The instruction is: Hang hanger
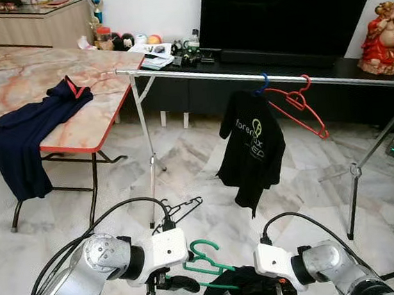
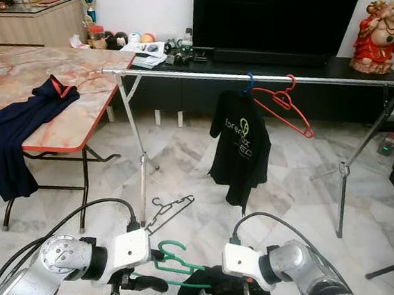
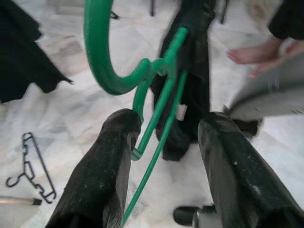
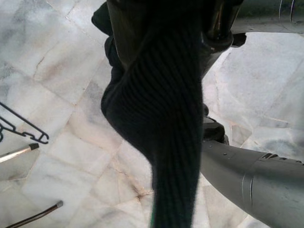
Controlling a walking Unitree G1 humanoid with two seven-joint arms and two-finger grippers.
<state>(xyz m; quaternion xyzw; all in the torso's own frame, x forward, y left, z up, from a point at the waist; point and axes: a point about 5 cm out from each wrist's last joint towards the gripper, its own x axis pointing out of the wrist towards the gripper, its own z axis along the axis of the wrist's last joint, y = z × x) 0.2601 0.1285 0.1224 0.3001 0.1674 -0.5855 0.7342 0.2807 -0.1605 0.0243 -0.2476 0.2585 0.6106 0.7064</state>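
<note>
A green hanger [image 1: 205, 259] is low in front of me, its lower part tucked into a black garment [image 1: 243, 290]. My left gripper [image 3: 170, 126] is open, and the hanger's green wire runs between its fingers, touching one finger [image 3: 114, 142]. My right gripper [image 4: 166, 28] is shut on the black ribbed garment [image 4: 161, 118], which hangs down from it. Ahead stands a silver clothes rail [image 1: 246, 78]. On it hang a black T-shirt [image 1: 251, 149] on a blue hanger and a bare red hanger [image 1: 298, 106].
A black hanger [image 1: 182, 210] lies on the marble floor by the rail's left leg. A marble-topped table [image 1: 102, 108] at the left carries a navy garment [image 1: 28, 129]. Behind the rail are a dark TV console and a red statue [image 1: 385, 35]. A person's bare foot [image 3: 256, 54] is nearby.
</note>
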